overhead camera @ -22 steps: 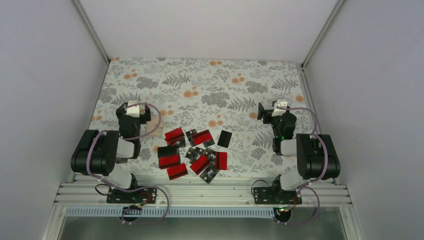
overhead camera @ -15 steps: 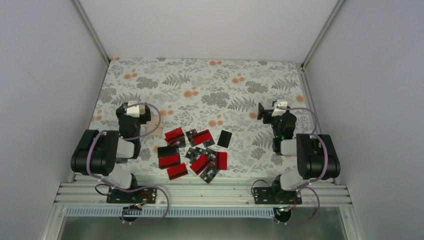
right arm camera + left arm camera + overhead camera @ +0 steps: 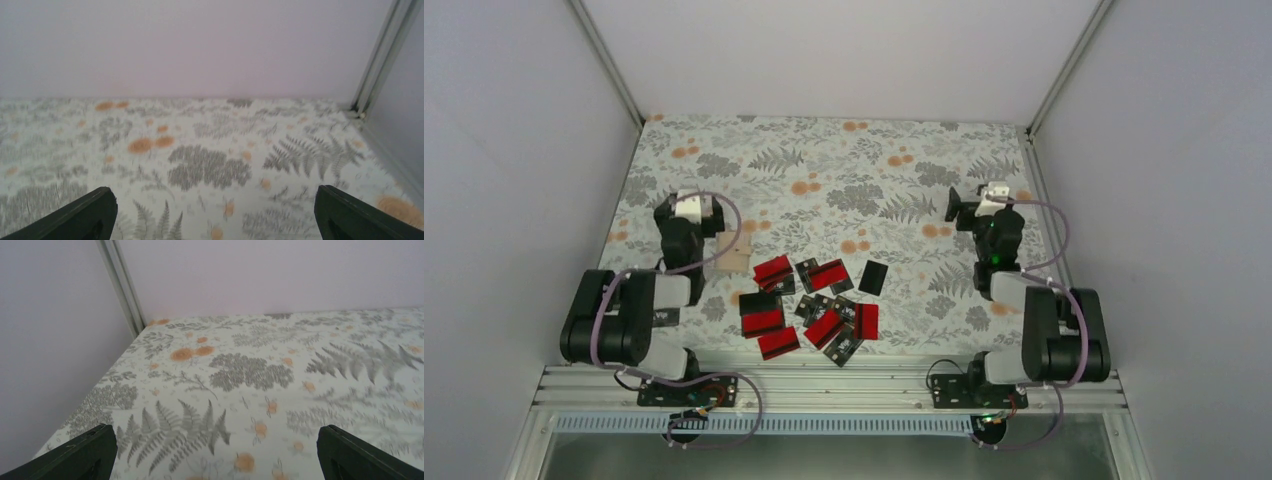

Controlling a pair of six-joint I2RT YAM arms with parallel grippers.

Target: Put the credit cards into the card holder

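The bench [image 3: 844,165] has a white cloth on it with grey leaves and orange flowers. A bunch of thin little red and black cards [image 3: 812,305] lies in the lower middle of the top view, close to the near edge of the bench. Some cards lie partly on top of others and some lie side by side. One all-black card [image 3: 874,277] sits at the right of the bunch, a little apart from the rest. The small flat tan card holder [image 3: 735,256] lies just left of the bunch, close beside the left arm. I cannot tell if it is folded shut.

The left pincer [image 3: 692,203] is at the left of the frame, a bit higher up than the card holder. It is open wide and holds nothing. In the left wrist view its dark fingers [image 3: 80,455] show only in the two bottom corners, with bare cloth between them.

The right pincer [image 3: 974,205] is at the right of the frame, well apart from the cards. It is open wide too, and it holds nothing. In the right wrist view its dark fingers [image 3: 82,212] also sit in the bottom corners.
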